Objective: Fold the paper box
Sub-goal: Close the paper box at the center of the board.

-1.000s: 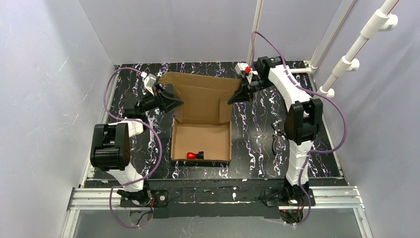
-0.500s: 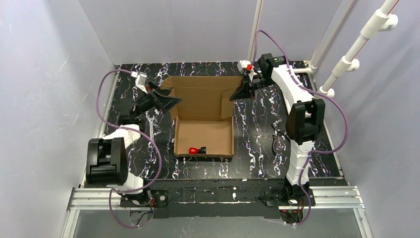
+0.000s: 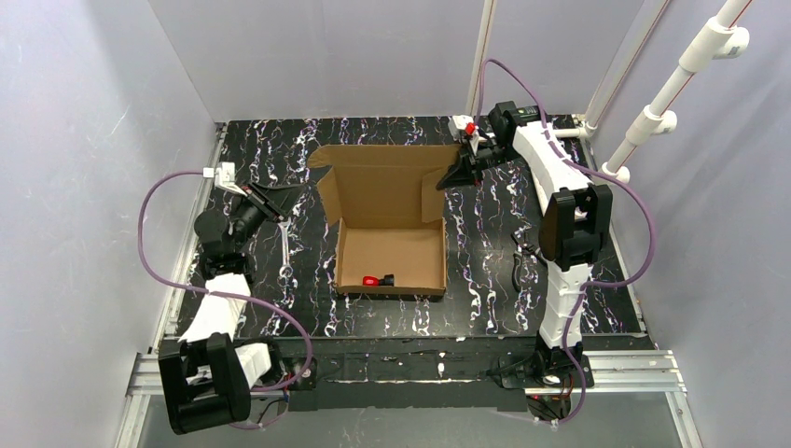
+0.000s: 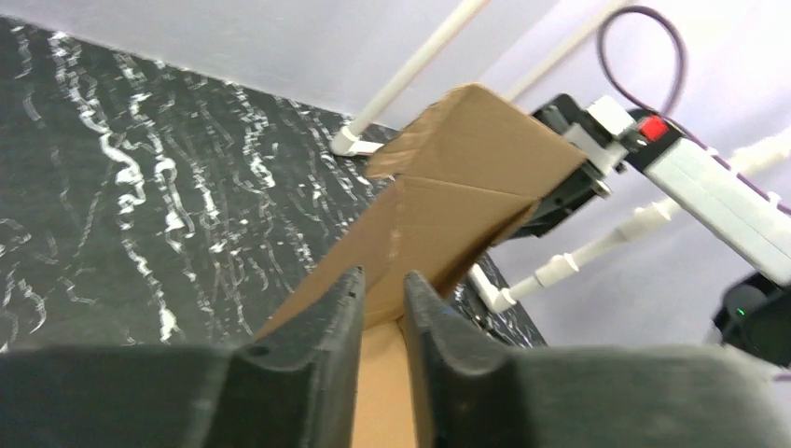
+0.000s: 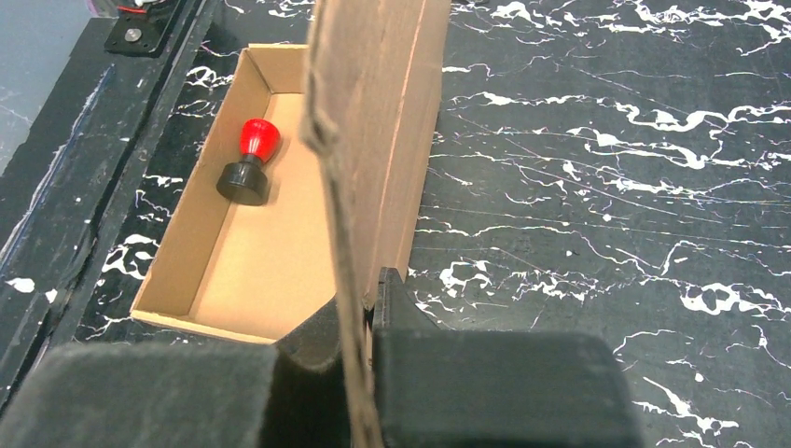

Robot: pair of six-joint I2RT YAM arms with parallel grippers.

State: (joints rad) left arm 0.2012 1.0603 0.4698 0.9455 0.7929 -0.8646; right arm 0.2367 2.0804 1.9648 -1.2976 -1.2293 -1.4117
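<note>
Box (image 3: 403, 250): sat in the middle of the table (image 3: 485, 271), its shallow tray on the side nearest my bases, walls up, lid not yet closed.
Lid (image 3: 378, 187): stood raised along the tray's far wall, leaning back a little, with a side flap at each end.
Right pincer (image 3: 456, 177): was pressed together on the lid's right edge, thin cardboard between the pads. I judged this grip was what held the lid up, ready to swing over the tray.
Left pincer (image 3: 291, 191): hung just left of the lid's left flap and apart from it, jaws parted by a narrow gap with nothing between them. It pointed at that flap, so I judged it was placed to take or push that side.
Tray contents: one small red-and-black piece (image 3: 376, 280) lay on its side near the front wall, slightly left of centre; the rest was bare cardboard floor.
Fit: the piece lay below the wall tops, so I judged the lid could close over it.
Step in hand: by my reckoning, bringing the lid down and tucking its flaps inside the walls.
Risk: with only one edge pinched, the lid could twist.
</note>
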